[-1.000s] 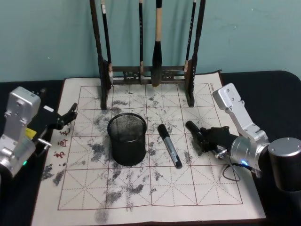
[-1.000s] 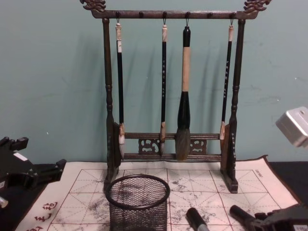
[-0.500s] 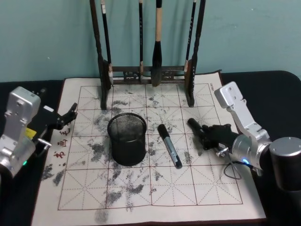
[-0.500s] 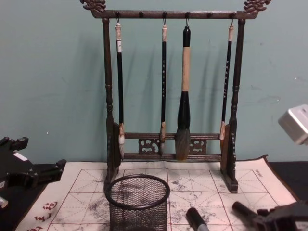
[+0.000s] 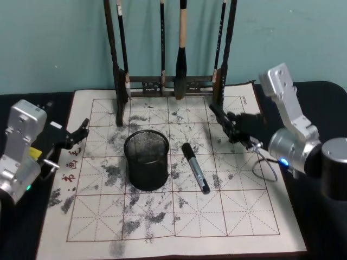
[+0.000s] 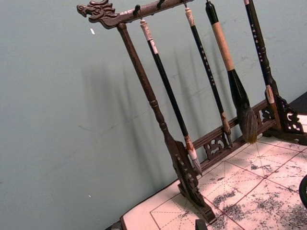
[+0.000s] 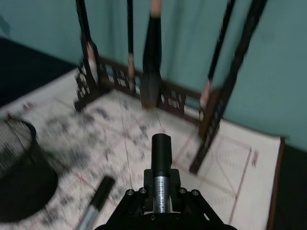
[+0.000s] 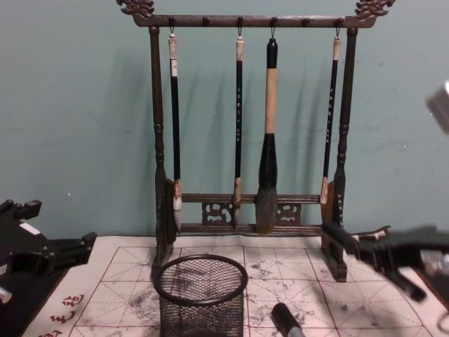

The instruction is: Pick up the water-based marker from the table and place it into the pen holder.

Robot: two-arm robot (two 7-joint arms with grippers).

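While the left gripper [image 5: 69, 138] sits parked left of the mat [image 5: 217, 216], the right gripper [image 5: 234, 129] clamps a marker [image 5: 218, 114] in the air by the brush rack [image 5: 221, 81]. A second marker [image 5: 195, 168] lies on the mat just beside the pen holder [image 5: 146, 170].

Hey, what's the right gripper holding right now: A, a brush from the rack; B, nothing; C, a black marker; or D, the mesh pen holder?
C: the right gripper is shut on a black marker, held clear of the mat, while a second marker lies on the mat beside the pen holder.
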